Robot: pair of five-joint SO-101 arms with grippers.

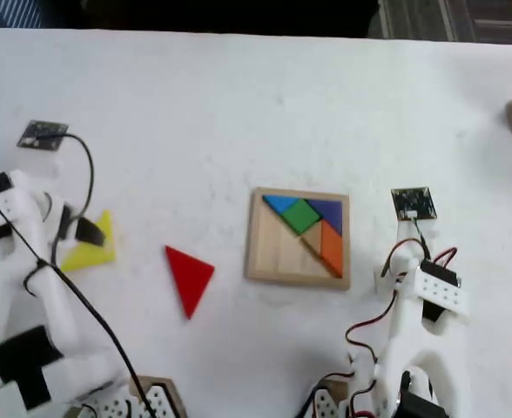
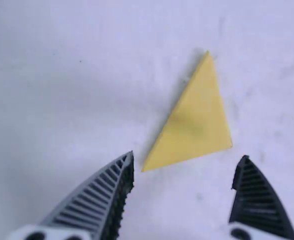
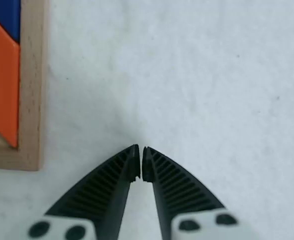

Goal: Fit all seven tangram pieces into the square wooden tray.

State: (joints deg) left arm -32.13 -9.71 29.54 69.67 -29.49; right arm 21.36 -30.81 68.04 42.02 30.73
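In the high view the square wooden tray (image 1: 254,252) lies just right of the frame's centre on the white table (image 1: 239,113). Its upper right part is filled with a light blue triangle (image 1: 279,204), a green square (image 1: 301,216), a dark blue triangle (image 1: 329,210) and an orange piece (image 1: 332,246) that runs down the tray's right side. The tray's left and lower part shows bare pale wood. Whether the tan patch between the green and the orange is a piece or the tray's floor cannot be told. A flat red triangle (image 1: 188,276) lies on the table left of the tray and apart from it, one corner pointing to the lower edge of the frame. Farther left, near the frame's left edge, a flat yellow triangle (image 1: 94,249) lies partly under the left arm. In the left wrist view the left gripper (image 2: 188,162) is spread wide with nothing between its fingers. It hangs over the table with its fingertips (image 2: 128,167) just short of the yellow triangle's nearest edge, one to either side of it. At the lower right of the high view the right arm stands beside the tray's right side. In the right wrist view the right gripper (image 3: 141,152) is closed tip to tip with nothing in it, over bare table near the tray's corner.
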